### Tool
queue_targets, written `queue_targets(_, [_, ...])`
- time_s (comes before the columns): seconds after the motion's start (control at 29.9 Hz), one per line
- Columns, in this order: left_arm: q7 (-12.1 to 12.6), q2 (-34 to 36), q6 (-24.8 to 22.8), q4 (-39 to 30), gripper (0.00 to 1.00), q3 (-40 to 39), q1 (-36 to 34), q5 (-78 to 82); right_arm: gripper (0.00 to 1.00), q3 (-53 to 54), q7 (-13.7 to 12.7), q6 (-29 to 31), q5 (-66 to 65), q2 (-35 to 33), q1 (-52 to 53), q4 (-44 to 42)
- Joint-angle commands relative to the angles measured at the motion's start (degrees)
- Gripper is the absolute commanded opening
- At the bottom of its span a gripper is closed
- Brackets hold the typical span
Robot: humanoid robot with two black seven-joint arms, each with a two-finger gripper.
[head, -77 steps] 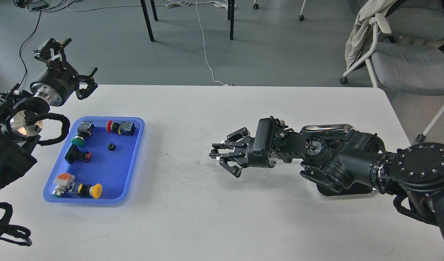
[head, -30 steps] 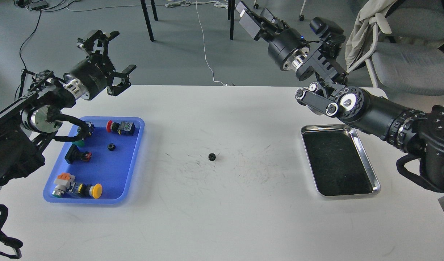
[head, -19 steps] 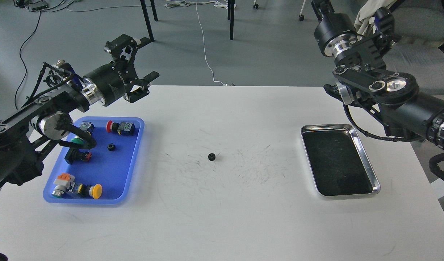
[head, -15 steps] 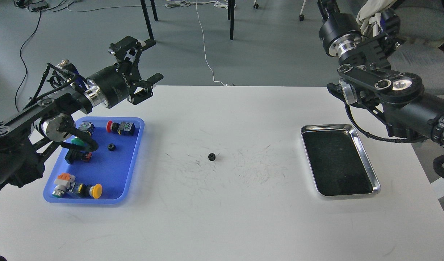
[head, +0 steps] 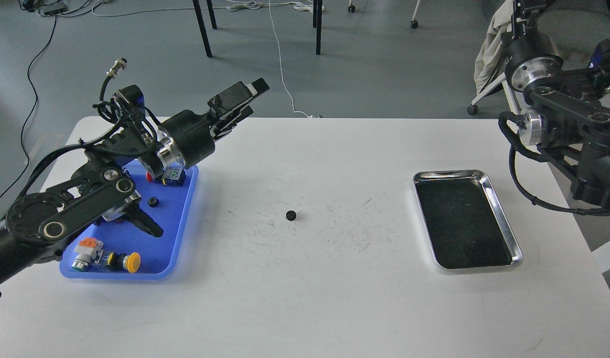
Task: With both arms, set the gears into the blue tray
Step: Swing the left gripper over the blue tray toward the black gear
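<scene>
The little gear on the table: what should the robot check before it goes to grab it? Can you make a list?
1. Gear lies alone on the table, nothing touching it: ok.
2. Left pincer is above the table's far side, not yet at the gear: not ok.
3. Left pincer open wide enough: cannot tell, it is seen side-on.
4. Right pincer out of the way: ok, its arm is raised beyond the table's right edge; the pincer itself is partly out of view.
5. Blue tray has bare floor for another gear: ok, one gear already lies inside.
6. Left arm covers part of the tray: not ok.
</scene>
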Motion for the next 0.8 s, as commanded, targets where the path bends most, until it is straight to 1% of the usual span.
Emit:
queue_targets(0.0, [-3.14,1.03,0.41,-0.16,0.98,2.64,0.8,3.32,0.98,4.06,-0.09,2.23,0.6,-0.94,-2.75,0.0])
queue_targets(0.03, [-4.03,0.76,0.32,0.1,0.98,2.82,0.98,3.94,0.98,4.33,-0.09,2.23,0.6,-0.94,-3.19,-0.08])
queue_targets(0.07, [-7.17,0.5,0.24,0.37,0.99,2.82,1.33,6.03,0.98,5.29,0.17,2.23,0.6,-0.94,-4.33,-0.17])
queue_targets(0.1, [-9.2,0.23,0.5,0.46,0.99,2.91,1.42,7.79,0.98,6.08,0.52,2.32,0.6,-0.94,-5.12,0.0])
queue_targets(0.17, [-11.47,0.14,0.59,2.03,0.99,3.6,2.21,11.3,0.98,7.84,0.62,2.32,0.52,-0.94,-6.0,0.0])
queue_targets(0.27, [-11.47,0.06,0.85,2.65,0.98,5.54,3.18,19.91,0.98,10.39,1.14,2.76,0.52,-1.03,-7.15,-0.08])
queue_targets(0.37, [-11.47,-1.69,2.43,4.05,0.98,5.63,3.45,26.86,0.98,13.03,0.36,3.11,0.6,-0.94,-8.29,-0.26])
queue_targets(0.5, [-11.47,-4.24,2.87,9.15,0.98,5.63,3.54,31.35,0.98,16.37,0.18,3.38,0.69,-0.85,-10.13,-0.44])
queue_targets(0.64, [-11.47,-5.65,6.03,13.02,0.98,5.63,3.97,36.89,0.98,18.48,-0.17,3.73,0.78,-0.94,-10.84,-0.52])
queue_targets(0.7, [-11.47,-7.41,7.09,15.21,0.97,5.98,3.97,40.14,0.98,19.27,-0.79,3.82,1.65,-0.94,-10.84,-0.52])
queue_targets(0.74, [-11.47,-8.11,7.35,15.92,0.97,6.16,3.97,41.55,0.98,19.8,-1.49,3.82,2.7,-0.94,-10.84,-0.61])
queue_targets(0.77, [-11.47,-8.64,7.53,16.8,0.97,6.16,3.97,42.78,0.98,20.41,-2.97,3.82,4.1,-0.94,-10.84,-0.79])
